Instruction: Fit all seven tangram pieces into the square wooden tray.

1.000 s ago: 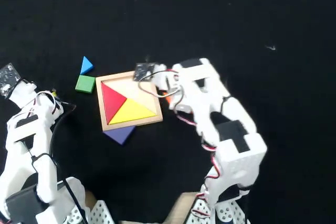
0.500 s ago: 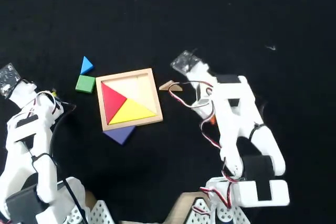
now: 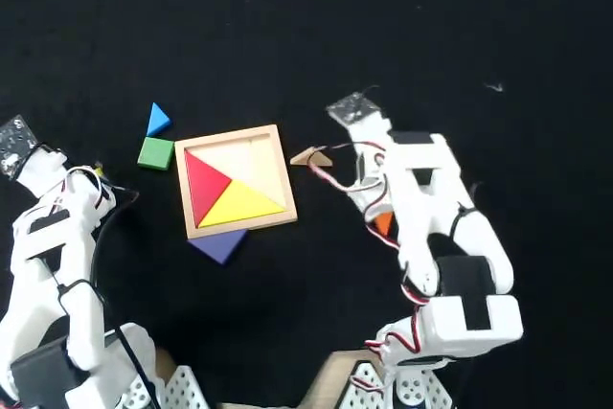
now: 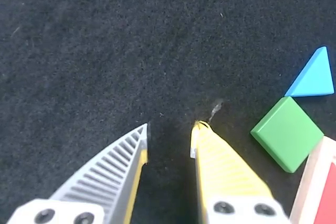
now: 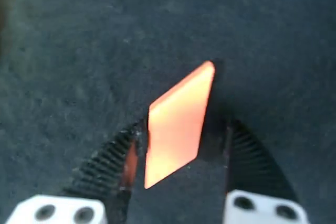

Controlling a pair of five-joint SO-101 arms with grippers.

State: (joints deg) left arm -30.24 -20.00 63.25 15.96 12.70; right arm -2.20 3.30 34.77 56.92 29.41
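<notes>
Because the orange piece (image 5: 176, 129) sits between the two fingers of the right gripper (image 5: 184, 125), we start there. The gripper is open around it, one finger on each long side. So the long way of the piece runs the same way the fingers point. The piece is resting on the black table (image 3: 498, 45).

From high up, we see the piece peek out under the right arm. It is to the right of the wooden tray (image 3: 227, 136) and well apart from it. So the tray lies to the left of the gripper, and we think a later move must carry the piece left.

A red triangle (image 3: 203, 187) and a yellow triangle (image 3: 239, 203) lie in the tray's left and near parts. The bare wood is at the far right, the side closest to the orange piece. A small tan triangle (image 3: 311, 156) lies between the tray and the right arm, so we should not bump it.

A purple piece (image 3: 218, 245) lies just beside the tray's near edge. A green square (image 3: 155, 153) and a blue triangle (image 3: 158, 120) lie left of the tray, near the left gripper (image 4: 170, 127), which is open and holds nothing.
</notes>
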